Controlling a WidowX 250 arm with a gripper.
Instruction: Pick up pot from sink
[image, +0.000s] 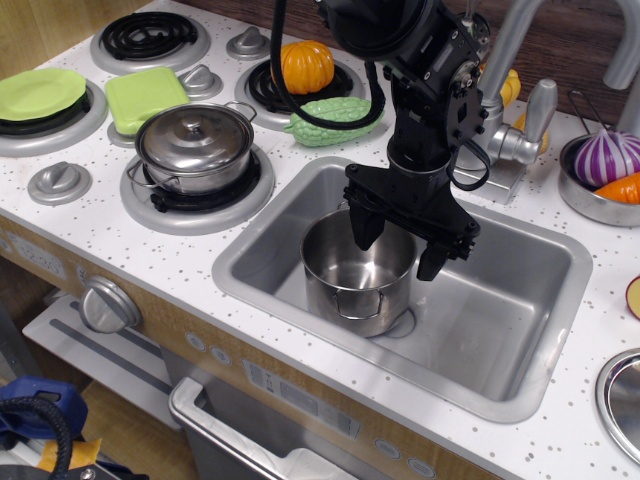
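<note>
The tall lidless steel pot (357, 272) stands upright in the grey sink (500, 330), left of the middle, with a wire loop handle facing front. My black gripper (400, 247) hangs over the pot's back right rim. Its jaws are open. The left finger (364, 228) is over the pot's opening and the right finger (435, 258) is outside the rim, so they straddle the wall. I cannot tell if a finger touches the rim. Nothing is gripped.
A squat lidded steel pot (195, 148) sits on the front burner to the left. A green gourd (333, 120) and an orange pumpkin (305, 66) lie behind the sink. The faucet (520, 110) stands behind my arm. A bowl with a purple onion (605, 165) is at the right.
</note>
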